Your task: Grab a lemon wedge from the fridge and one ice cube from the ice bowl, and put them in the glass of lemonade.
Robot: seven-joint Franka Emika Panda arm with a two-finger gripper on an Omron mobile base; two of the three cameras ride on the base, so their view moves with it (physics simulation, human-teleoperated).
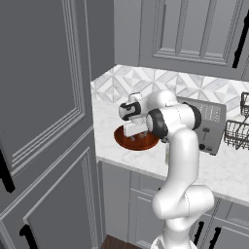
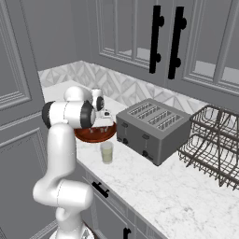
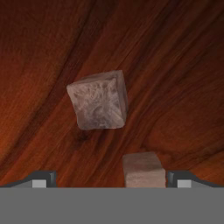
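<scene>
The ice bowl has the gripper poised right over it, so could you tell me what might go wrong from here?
Two ice cubes lie close together in the ice bowl: one ahead, one between the fingertips. The open gripper could catch both or knock one aside. The glass of lemonade stands beside the bowl, so a swing might tip it.

Reddish-brown ice bowl (image 3: 175,65) with dark, wavy wood grain; pale, whitish-grey mottled ice cube (image 3: 99,100), a second pale cube (image 3: 143,169) below it. Glass of lemonade (image 2: 107,152) clear, with pale yellow-green liquid. Toaster (image 2: 151,127) dark grey; countertop (image 2: 154,186) white marble with faint grey veins; backsplash (image 1: 146,80) in grey-and-white geometric tiles; cabinets (image 2: 126,32) grey with black handles; wire rack (image 2: 212,140) dark.
</scene>
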